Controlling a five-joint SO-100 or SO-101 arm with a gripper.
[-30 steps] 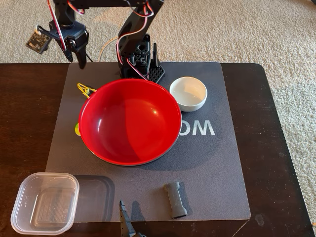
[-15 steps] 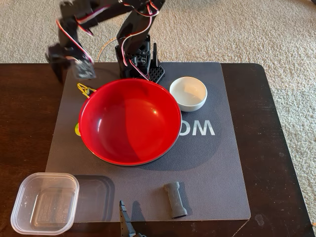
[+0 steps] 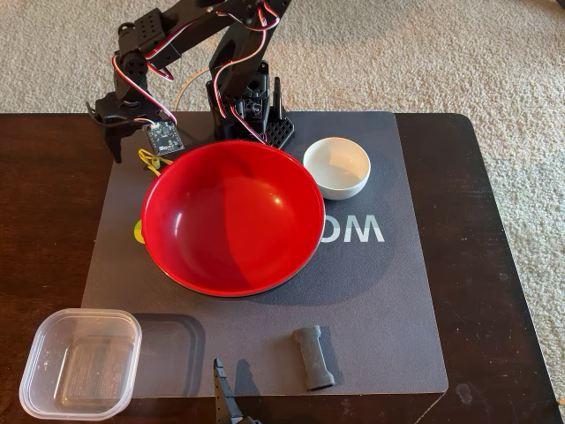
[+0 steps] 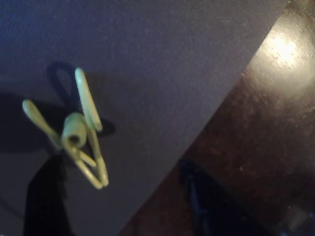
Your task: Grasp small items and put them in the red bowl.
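The red bowl (image 3: 231,216) sits empty in the middle of the grey mat. A tiny yellow clip (image 3: 152,161) lies on the mat just beyond the bowl's back-left rim. My gripper (image 3: 132,152) hangs low over it and is open, holding nothing. In the wrist view the clip (image 4: 81,132) lies on the mat between my two dark fingers (image 4: 47,196), closer to the left one. A clear square tub (image 3: 79,362) stands at the table's front left. A dark grey spool-shaped bar (image 3: 313,356) lies on the mat's front edge.
A small white bowl (image 3: 336,166) stands right of the arm's base (image 3: 247,110), close to the red bowl. The mat's (image 3: 380,291) back-left corner and the dark wooden table (image 3: 494,265) lie under the gripper. A black pointed part (image 3: 225,397) pokes in at the front edge.
The arm has swung down from a raised pose at the back left, bringing the gripper low over the yellow clip. Nothing on the table has moved.
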